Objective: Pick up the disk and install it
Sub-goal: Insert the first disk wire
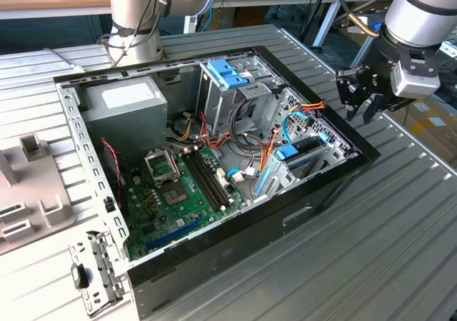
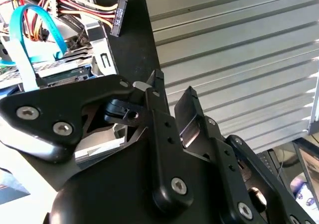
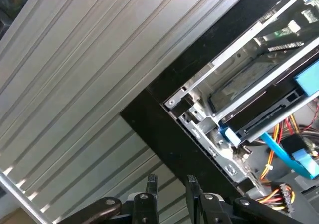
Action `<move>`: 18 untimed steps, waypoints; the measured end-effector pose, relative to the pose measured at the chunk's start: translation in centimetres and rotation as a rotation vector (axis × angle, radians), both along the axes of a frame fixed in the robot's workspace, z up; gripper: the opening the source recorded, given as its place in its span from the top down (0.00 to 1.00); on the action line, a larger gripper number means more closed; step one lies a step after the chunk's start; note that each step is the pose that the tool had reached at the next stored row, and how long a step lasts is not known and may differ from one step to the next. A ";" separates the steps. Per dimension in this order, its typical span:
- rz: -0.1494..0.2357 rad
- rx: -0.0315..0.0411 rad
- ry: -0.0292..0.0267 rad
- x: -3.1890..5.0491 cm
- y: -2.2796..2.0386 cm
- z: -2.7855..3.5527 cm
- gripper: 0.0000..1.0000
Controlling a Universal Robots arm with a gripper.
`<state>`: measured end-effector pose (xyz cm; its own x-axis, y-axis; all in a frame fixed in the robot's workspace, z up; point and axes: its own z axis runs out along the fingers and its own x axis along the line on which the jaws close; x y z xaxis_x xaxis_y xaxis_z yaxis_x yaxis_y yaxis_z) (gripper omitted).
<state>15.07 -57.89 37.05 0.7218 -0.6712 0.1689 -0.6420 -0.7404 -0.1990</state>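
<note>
Arm poised beside the open black computer case point(image 1: 214, 214), gripper holding nothing.

On the ribbed grey metal table point(image 1: 400, 250), the case lies open. The black two-finger gripper point(image 1: 360, 103) hangs off its corner at the exterior view's right, fingers point(image 2: 158, 92) narrowly parted. The disk point(image 1: 303, 153), a dark flat drive with bright blue rails, sits in the bay near that corner. Loose orange and blue cables point(image 1: 285, 125) crowd it; I judge they could snag a finger.

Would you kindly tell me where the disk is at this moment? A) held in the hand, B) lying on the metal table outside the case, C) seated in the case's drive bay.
C: the disk sits inside the case, while the hand hangs empty beside it.
</note>
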 end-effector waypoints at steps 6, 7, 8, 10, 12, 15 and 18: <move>0.000 -0.0001 0.0482 0.01 0.00 -0.04 0.64; 0.000 -0.0001 0.0786 0.02 0.00 -0.07 0.64; 0.000 0.0000 0.0966 0.02 0.00 -0.09 0.64; 0.000 -0.0001 0.1386 0.03 0.00 -0.12 0.64; 0.000 0.0000 0.1647 0.03 0.00 -0.16 0.64; 0.000 -0.0001 0.1688 0.03 0.00 -0.16 0.64; -0.001 -0.0085 0.1688 0.03 1.16 -0.15 0.64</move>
